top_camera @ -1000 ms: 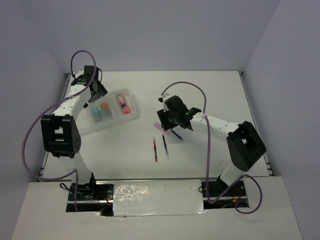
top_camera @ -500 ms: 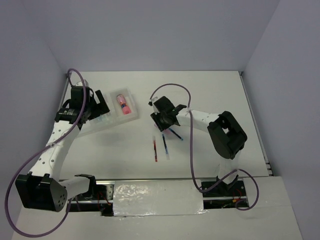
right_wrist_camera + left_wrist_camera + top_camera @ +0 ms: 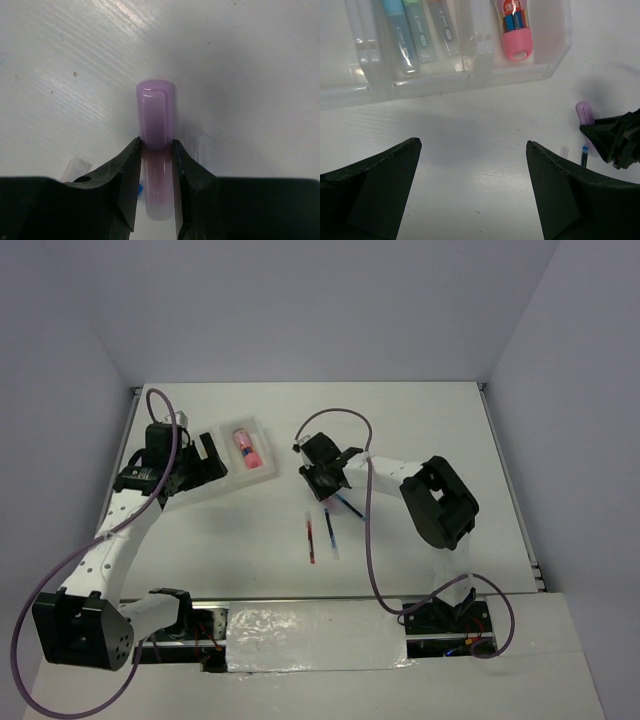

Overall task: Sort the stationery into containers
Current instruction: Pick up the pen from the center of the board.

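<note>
Right now the lilac highlighter point(image 3: 156, 115) lies flat on the table point(image 3: 420, 430), its long axis running straight out from between my right fingers point(image 3: 125, 170), cap at the far end. My right gripper point(image 3: 156, 145) is clasped across its barrel just behind the cap, one finger pressed to each side, and the highlighter is not yet lifted. That squares the grip to the short way across, which is what the lift will depend on. My right arm is the one on it. My left gripper point(image 3: 472, 190) hangs spread wide and empty well off to the left, just in front of the tray point(image 3: 560, 55). Close around the highlighter are the pens: the blue pen point(image 3: 350, 507) lies just beside my fingers, and the red pen point(image 3: 311, 538) and the dark pen point(image 3: 329, 532) lie side by side a little nearer my bases. From the wrist I see a clear pen end point(image 3: 75, 167) close to my left finger, so I judge a skewed lift could nudge it. The tray stands to the left and farther from me. Its nearest end compartment holds the pink marker point(image 3: 514, 30), and the middle one holds a blue highlighter point(image 3: 400, 35), a green highlighter point(image 3: 417, 30) and a third beside them. I judge that the lilac one belongs there, past the marker's compartment and over the wall, with my left gripper hovering near that path.
</note>
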